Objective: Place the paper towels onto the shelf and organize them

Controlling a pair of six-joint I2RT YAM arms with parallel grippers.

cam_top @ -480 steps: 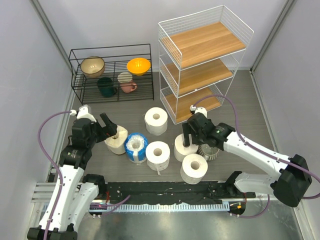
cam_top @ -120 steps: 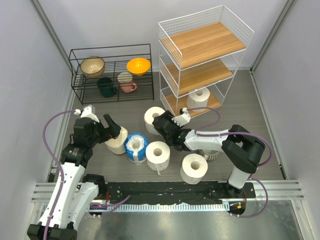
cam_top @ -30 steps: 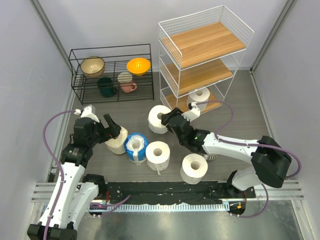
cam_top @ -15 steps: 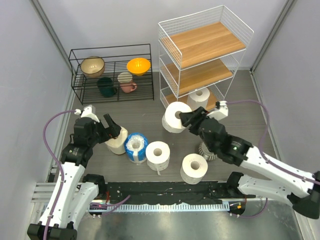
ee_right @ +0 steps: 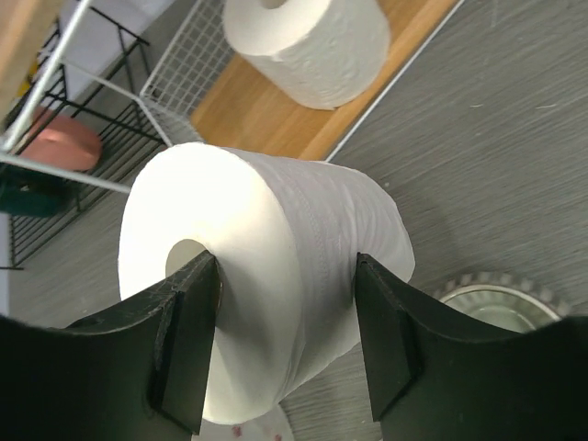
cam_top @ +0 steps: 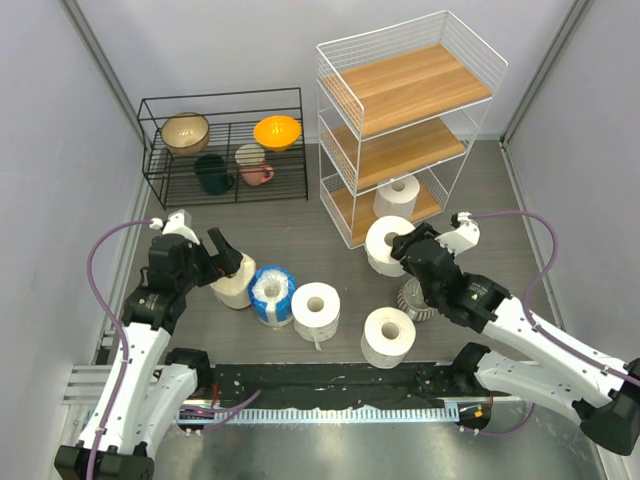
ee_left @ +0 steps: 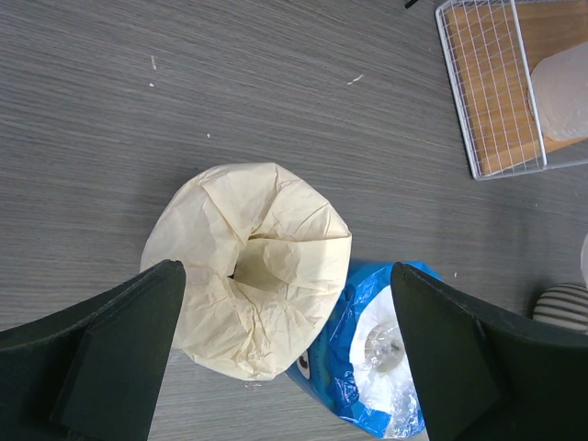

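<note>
One white paper towel roll (cam_top: 383, 243) is gripped in the jaws of the right gripper (cam_top: 402, 247). In the right wrist view one finger (ee_right: 184, 340) sits at the mouth of the hollow core and the other presses the outer wall. The roll hangs tilted just in front of the lowest board of the shelf (cam_top: 410, 110). A second white roll (cam_top: 402, 195) stands upright on that board. The grey ribbed cup (cam_top: 414, 300) sits on the bench (cam_top: 270, 225) just below the held roll. Two more white rolls (cam_top: 316, 307) (cam_top: 389, 336) stand nearer the arm bases, and the blue-wrapped roll (cam_top: 271, 293) touches the cream roll (cam_top: 232, 285). The left gripper (cam_top: 222, 262) hovers over the cream roll, jaws released and spread narrower than it. A black wire rack (cam_top: 225, 145) of bowls stands left of the shelf.
</note>
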